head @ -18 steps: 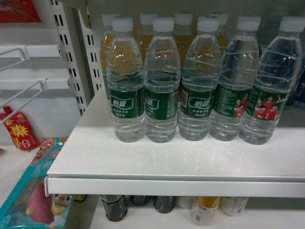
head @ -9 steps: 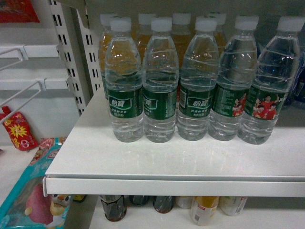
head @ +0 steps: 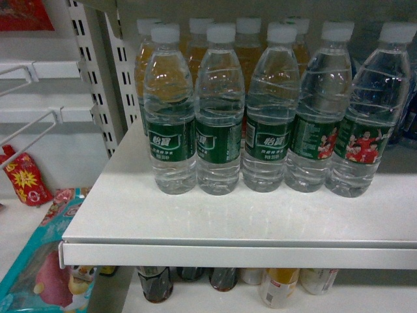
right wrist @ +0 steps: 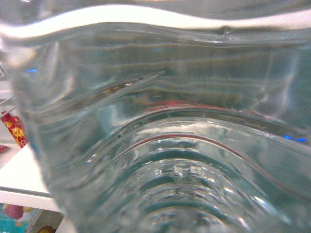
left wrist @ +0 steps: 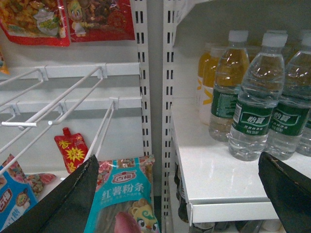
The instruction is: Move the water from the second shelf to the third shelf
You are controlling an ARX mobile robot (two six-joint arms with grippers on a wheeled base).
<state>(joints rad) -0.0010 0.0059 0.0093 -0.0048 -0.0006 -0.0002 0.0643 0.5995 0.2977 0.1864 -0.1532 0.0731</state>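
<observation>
A white shelf (head: 215, 222) carries five upright water bottles (head: 220, 111) in a front row, with orange drink bottles (head: 246, 49) standing behind.

right wrist view — filled by blurred ribbed water bottle (right wrist: 165, 145), fingers unseen | head view — lower-shelf bottles (head: 225, 279) cut off, rear orange drinks (head: 247, 45) mostly hidden

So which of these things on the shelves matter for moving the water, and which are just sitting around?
Part of the job:
- green-labelled water bottles
- white shelf they stand on
- left hand, open, empty

Just there:
- orange drink bottles behind
- red packet
- teal snack bag
- wire hooks
- bottles below
</observation>
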